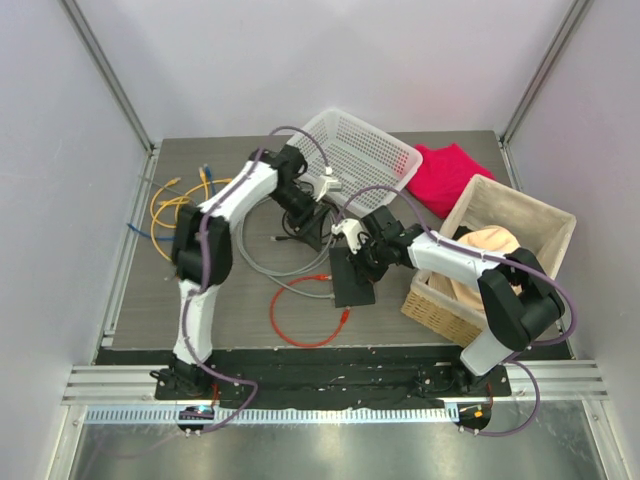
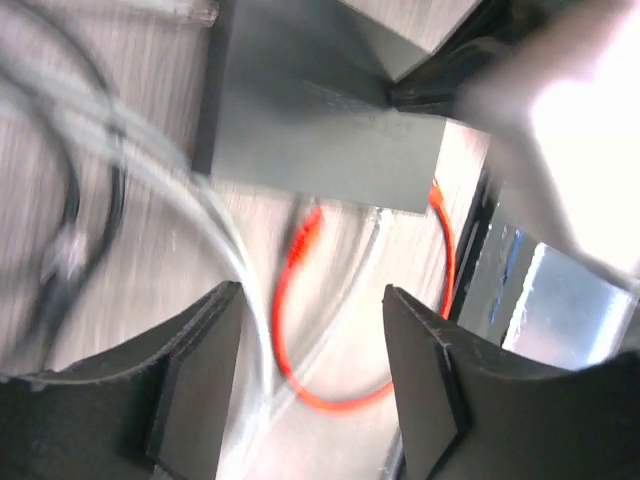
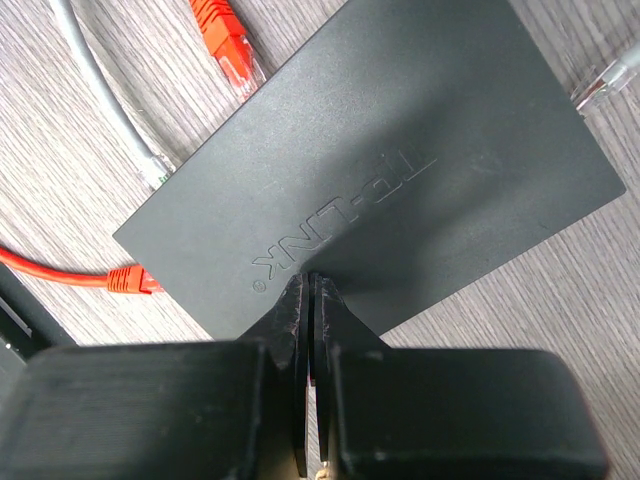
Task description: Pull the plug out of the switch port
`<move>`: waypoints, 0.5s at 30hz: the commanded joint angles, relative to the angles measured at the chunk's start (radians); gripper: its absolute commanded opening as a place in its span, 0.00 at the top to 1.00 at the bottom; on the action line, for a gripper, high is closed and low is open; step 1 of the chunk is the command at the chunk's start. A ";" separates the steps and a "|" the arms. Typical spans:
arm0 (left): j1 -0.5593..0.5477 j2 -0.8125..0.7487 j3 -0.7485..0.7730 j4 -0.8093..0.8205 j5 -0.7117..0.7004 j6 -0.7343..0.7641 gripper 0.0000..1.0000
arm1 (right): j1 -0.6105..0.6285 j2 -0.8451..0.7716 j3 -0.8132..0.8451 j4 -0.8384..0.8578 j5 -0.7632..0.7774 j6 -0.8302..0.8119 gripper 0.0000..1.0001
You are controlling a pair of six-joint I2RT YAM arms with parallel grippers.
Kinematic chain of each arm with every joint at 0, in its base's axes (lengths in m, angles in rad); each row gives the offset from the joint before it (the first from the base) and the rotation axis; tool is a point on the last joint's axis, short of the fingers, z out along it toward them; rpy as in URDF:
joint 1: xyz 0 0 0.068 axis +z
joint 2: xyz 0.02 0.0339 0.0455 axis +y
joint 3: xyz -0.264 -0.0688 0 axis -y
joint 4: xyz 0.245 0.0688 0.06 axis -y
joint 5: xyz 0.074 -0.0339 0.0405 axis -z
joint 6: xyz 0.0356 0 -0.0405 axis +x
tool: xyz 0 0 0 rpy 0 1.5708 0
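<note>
The switch [image 3: 420, 110] is laid flat on the table [image 1: 240, 320], roughly between the two arms and just beside the wicker box [image 1: 440, 310]. The right claw [image 3: 311, 290] is pinched fully together with nothing in it, and its tips are pressed onto the switch's lid, so it's probably being used as a hold-down. The left claw [image 2: 310, 320] is spread apart and empty, hovering over the edge with the sockets.

A grey cable end [image 3: 152, 170] and an orange plug [image 3: 228, 50] are seen right at that edge. Which one is actually seated can't be told, though the grey one looks likelier. A second orange plug [image 3: 130, 282] is lying by the short edge.

For the pull, the plug body should be gripped rather than the cord, with the latch tab squeezed. It should then be drawn straight out along the port. Downward pressure from the right side is needed so the box isn't dragged along. Loose cables are best left out of the pinch.
</note>
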 commanded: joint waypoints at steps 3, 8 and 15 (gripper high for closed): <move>-0.019 -0.577 -0.470 0.403 -0.530 -0.440 0.35 | 0.005 -0.012 -0.052 -0.028 0.058 -0.022 0.99; -0.008 -0.781 -0.922 0.559 -0.732 -0.474 0.34 | 0.005 -0.014 -0.044 -0.020 0.058 -0.030 0.99; -0.017 -0.775 -1.009 0.596 -0.694 -0.512 0.36 | 0.005 0.003 -0.018 -0.020 0.068 -0.040 0.99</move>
